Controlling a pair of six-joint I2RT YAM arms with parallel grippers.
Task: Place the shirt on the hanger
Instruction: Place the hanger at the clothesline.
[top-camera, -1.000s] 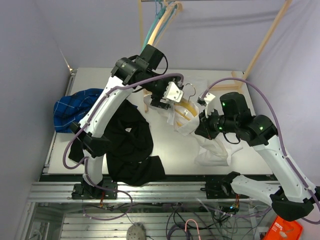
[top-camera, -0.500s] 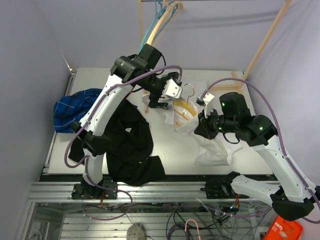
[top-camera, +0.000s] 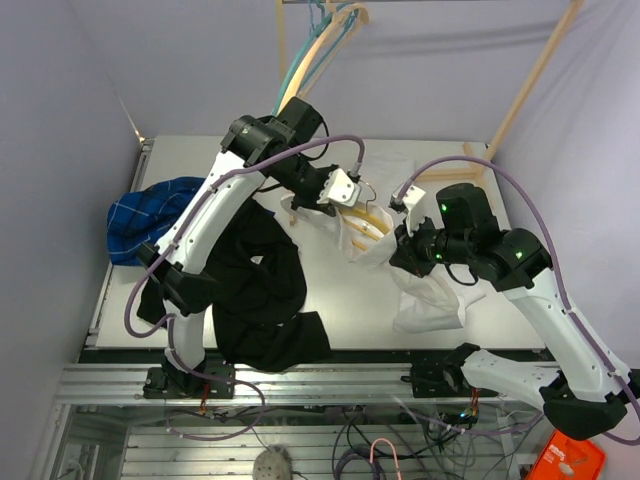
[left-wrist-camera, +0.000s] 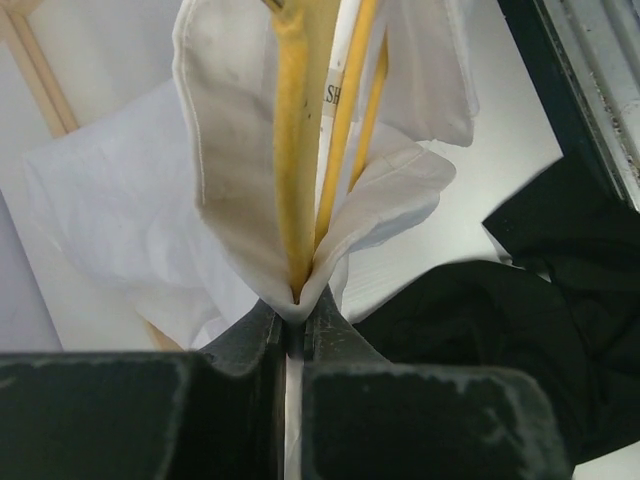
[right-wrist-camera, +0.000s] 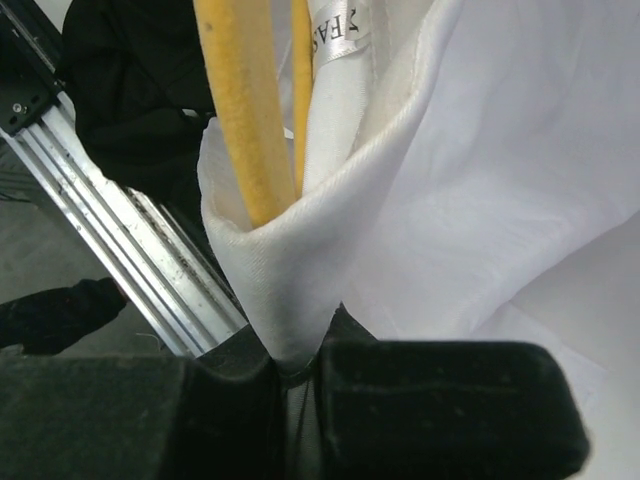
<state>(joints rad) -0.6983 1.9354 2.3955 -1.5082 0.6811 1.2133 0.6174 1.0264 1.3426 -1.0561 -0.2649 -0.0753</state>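
The left jaws are pressed together on a fold of the shirt (left-wrist-camera: 235, 180), just where a bar of the hanger (left-wrist-camera: 290, 150) runs down into the cloth. Whether the bar's tip is caught in that pinch too, I cannot tell. The right jaws are likewise closed on a cupped fold of the shirt, with 2 yellow bars dropping into the pocket it forms.

From above, the shirt hangs between the 2 arms over the middle of the counter (top-camera: 340, 300). The hanger sits inside its opening, and the loose remainder trails down onto the counter on the right. A black garment (top-camera: 260, 290) lies to the left and a blue plaid one (top-camera: 150, 215) beyond it.

The shirt looks light, soft and limp. It will likely sag wherever it is unsupported and could slide off a smooth bar. The doubled edges now pinched seem the soundest holds, since a single layer would probably stretch or slip. The hanger looks thin, stiff and light, so it may swing or twist if the cloth drags on it.

A white tag (left-wrist-camera: 333, 95) lies beside the bars. The left wrist view shows "SH" on it and the right wrist view shows "FAS"; the rest is hidden.
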